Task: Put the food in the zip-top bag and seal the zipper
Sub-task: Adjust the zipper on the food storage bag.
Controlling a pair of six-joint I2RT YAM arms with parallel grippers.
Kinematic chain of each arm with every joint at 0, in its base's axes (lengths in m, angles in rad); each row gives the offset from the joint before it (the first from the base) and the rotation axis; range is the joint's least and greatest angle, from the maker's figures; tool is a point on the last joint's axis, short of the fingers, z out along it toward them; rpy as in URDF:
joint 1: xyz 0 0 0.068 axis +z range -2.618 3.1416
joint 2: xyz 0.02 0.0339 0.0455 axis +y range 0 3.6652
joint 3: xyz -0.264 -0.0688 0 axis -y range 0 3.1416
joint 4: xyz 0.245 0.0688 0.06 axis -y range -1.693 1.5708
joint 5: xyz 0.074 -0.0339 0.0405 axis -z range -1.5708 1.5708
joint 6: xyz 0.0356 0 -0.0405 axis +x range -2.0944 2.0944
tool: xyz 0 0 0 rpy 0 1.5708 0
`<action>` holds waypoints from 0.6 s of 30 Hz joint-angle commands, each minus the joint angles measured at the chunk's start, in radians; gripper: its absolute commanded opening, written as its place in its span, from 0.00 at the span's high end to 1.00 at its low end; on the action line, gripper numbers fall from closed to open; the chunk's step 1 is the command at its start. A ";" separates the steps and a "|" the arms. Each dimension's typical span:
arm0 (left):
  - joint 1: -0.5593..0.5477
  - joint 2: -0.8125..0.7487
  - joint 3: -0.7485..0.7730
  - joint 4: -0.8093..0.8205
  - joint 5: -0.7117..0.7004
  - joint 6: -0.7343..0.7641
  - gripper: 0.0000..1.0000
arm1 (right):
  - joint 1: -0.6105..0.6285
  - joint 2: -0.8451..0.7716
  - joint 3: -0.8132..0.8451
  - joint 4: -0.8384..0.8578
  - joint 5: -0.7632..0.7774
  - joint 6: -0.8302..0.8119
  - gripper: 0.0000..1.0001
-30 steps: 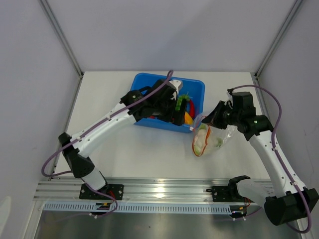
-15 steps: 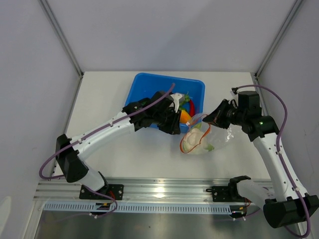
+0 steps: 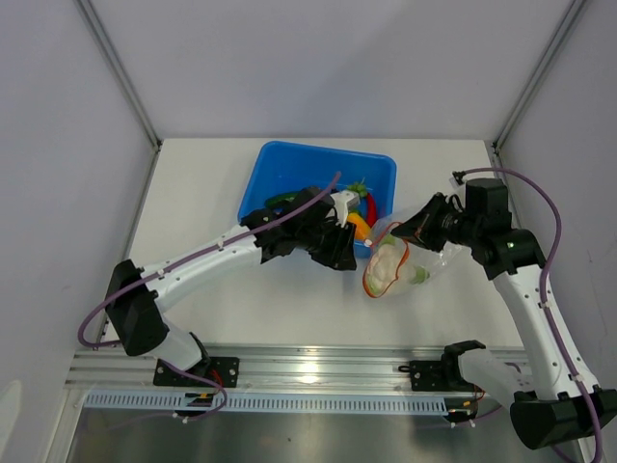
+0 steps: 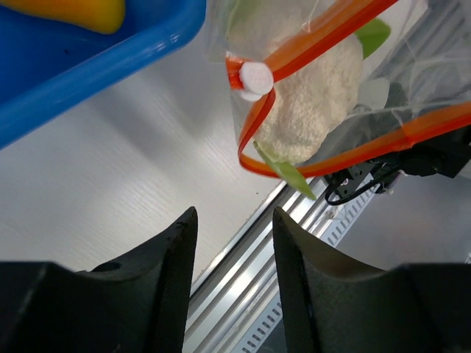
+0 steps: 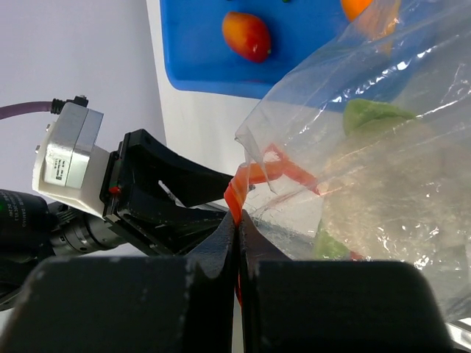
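The clear zip-top bag hangs over the table with its mouth held wide, and its orange zipper forms a loop. My right gripper is shut on the zipper strip at the bag's top edge. A white cauliflower and a green piece are inside the bag. My left gripper stands open and empty, just left of the bag's mouth and short of the white slider. More food lies in the tub: an orange fruit, a red chili and a red-orange fruit.
The blue tub stands behind the left arm, its near wall close above the left fingers. A metal rail runs along the table's front edge. Grey walls close in the table on three sides.
My left gripper came out of the tub and down toward the bag's mouth, and its jaws narrowed. The bag swung left, then back a little to the right, still held by the right gripper.
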 commanded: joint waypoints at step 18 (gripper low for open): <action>-0.019 0.029 -0.080 0.188 0.089 0.004 0.72 | -0.003 -0.003 0.052 0.045 -0.035 0.053 1.00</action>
